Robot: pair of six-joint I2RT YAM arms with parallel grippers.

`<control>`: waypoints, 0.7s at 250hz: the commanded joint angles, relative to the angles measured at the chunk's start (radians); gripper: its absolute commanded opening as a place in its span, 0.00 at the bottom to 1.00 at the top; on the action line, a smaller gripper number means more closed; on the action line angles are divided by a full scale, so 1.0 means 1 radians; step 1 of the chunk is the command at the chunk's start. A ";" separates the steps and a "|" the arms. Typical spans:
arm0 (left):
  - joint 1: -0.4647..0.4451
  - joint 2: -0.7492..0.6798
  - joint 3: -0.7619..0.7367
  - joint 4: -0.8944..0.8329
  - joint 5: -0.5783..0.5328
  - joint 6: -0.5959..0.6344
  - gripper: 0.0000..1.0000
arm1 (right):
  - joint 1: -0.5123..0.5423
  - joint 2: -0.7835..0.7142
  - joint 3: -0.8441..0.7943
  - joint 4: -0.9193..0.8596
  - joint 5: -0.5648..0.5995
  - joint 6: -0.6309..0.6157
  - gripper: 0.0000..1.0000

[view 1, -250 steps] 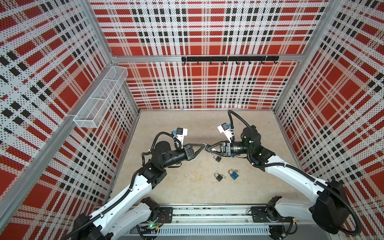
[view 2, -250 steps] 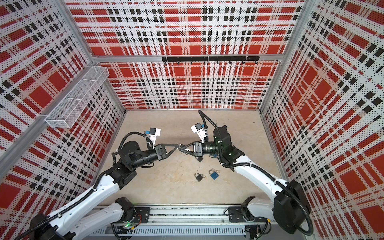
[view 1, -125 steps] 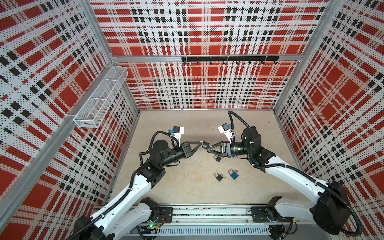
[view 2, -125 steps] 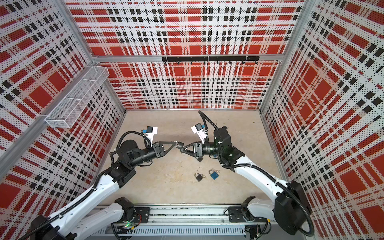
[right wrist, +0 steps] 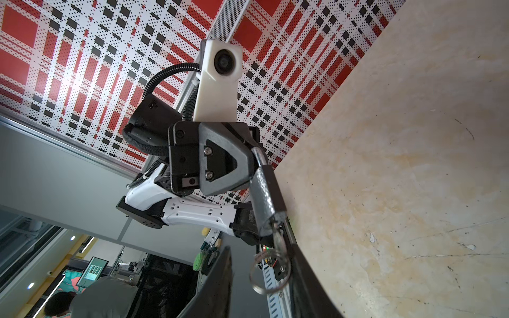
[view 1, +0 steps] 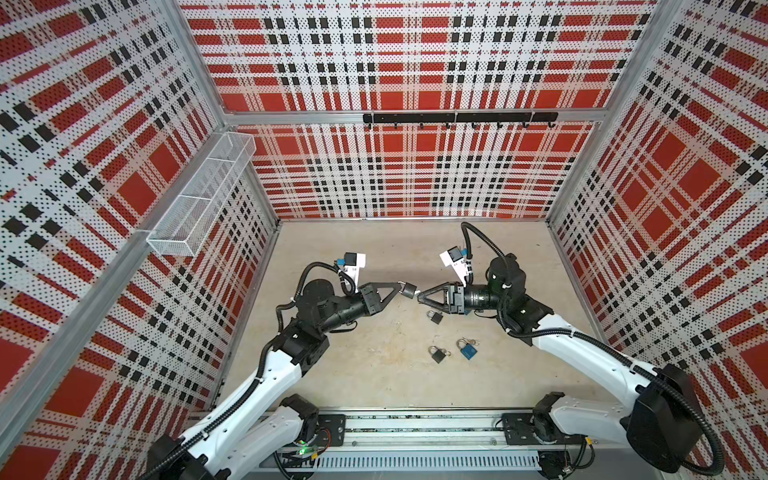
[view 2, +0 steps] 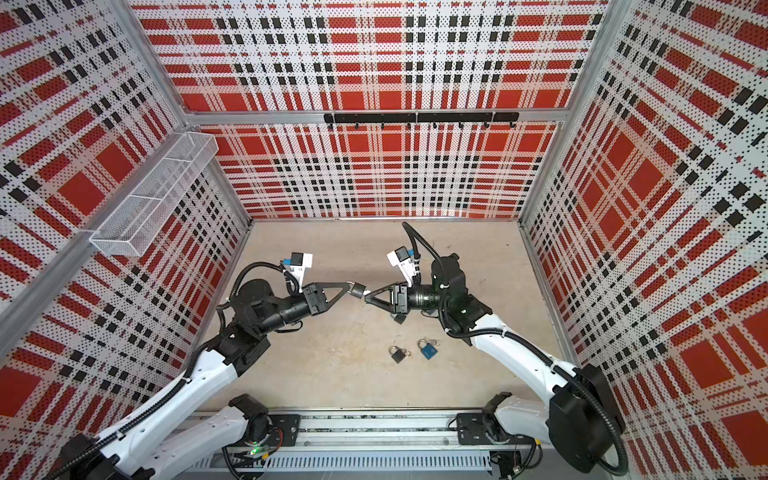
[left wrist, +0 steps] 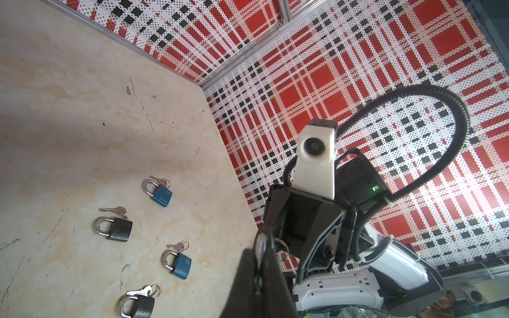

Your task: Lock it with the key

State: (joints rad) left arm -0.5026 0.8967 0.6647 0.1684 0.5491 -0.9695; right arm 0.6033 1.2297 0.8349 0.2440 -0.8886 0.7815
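Note:
A black padlock (view 1: 409,289) (view 2: 358,289) hangs in the air mid-table, and my left gripper (view 1: 400,286) (view 2: 348,286) is shut on its silver shackle (left wrist: 260,243). In the right wrist view the padlock body (right wrist: 265,192) points toward the camera, with a key (right wrist: 276,236) in its keyhole and a key ring (right wrist: 271,275) dangling below. My right gripper (view 1: 419,296) (view 2: 368,296) (right wrist: 259,247) faces the lock's key end. It is open, and its fingers (right wrist: 219,275) stand on either side of the key and ring, the key close beside one of them.
Several other padlocks with keys lie on the beige floor: two black (view 1: 438,354) (left wrist: 115,230) and two blue (view 1: 468,350) (left wrist: 161,192). A wire basket (view 1: 199,199) hangs on the left wall. A black hook rail (view 1: 457,117) runs along the back wall.
The left arm has drawn back slightly with the padlock still in its grip. The right gripper's jaws widened and then narrowed again around the key.

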 commanded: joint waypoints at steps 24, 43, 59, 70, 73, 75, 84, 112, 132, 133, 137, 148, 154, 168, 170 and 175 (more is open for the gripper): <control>0.007 -0.027 0.010 0.014 0.003 -0.017 0.00 | -0.007 0.036 0.028 0.075 -0.015 0.001 0.18; 0.008 -0.028 0.009 0.013 0.005 -0.015 0.00 | -0.007 0.044 0.027 0.096 -0.021 0.013 0.10; 0.008 -0.028 0.007 0.012 0.007 -0.014 0.00 | -0.007 0.047 0.025 0.104 -0.021 0.017 0.03; 0.008 -0.028 0.006 0.012 0.007 -0.012 0.00 | -0.007 0.048 0.024 0.106 -0.020 0.021 0.00; 0.008 -0.028 0.006 0.011 0.006 -0.012 0.00 | -0.007 0.048 0.023 0.106 -0.021 0.020 0.00; 0.008 -0.028 0.006 0.011 0.006 -0.012 0.00 | -0.007 0.048 0.023 0.106 -0.021 0.019 0.00; 0.008 -0.031 0.004 0.011 0.003 -0.011 0.00 | -0.007 0.047 0.021 0.104 -0.020 0.020 0.00; 0.015 -0.037 0.001 0.008 -0.004 -0.006 0.00 | -0.008 0.042 0.016 0.101 -0.018 0.019 0.00; 0.029 -0.041 0.001 0.003 -0.001 -0.005 0.00 | -0.008 0.034 0.010 0.092 -0.012 0.017 0.00; 0.030 -0.041 0.001 0.003 -0.001 -0.005 0.00 | -0.009 0.034 0.010 0.093 -0.012 0.017 0.00; 0.034 -0.043 0.001 0.001 0.000 -0.005 0.00 | -0.010 0.033 0.009 0.090 -0.010 0.016 0.00; 0.046 -0.045 0.001 0.000 0.000 -0.004 0.00 | -0.012 0.027 0.004 0.086 -0.008 0.016 0.00; 0.051 -0.049 0.000 0.000 0.001 -0.005 0.00 | -0.013 0.024 0.000 0.083 -0.006 0.012 0.00; 0.064 -0.054 0.000 -0.001 0.004 -0.005 0.00 | -0.016 0.015 -0.006 0.079 -0.004 0.013 0.00; 0.065 -0.055 0.000 -0.002 0.003 -0.005 0.00 | -0.017 0.014 -0.007 0.078 -0.003 0.014 0.00; 0.070 -0.057 0.000 -0.002 0.005 -0.004 0.00 | -0.018 0.012 -0.008 0.076 -0.001 0.014 0.00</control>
State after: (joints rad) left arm -0.4698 0.8719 0.6628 0.1493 0.5682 -0.9508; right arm 0.5980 1.2633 0.8387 0.2920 -0.9146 0.8356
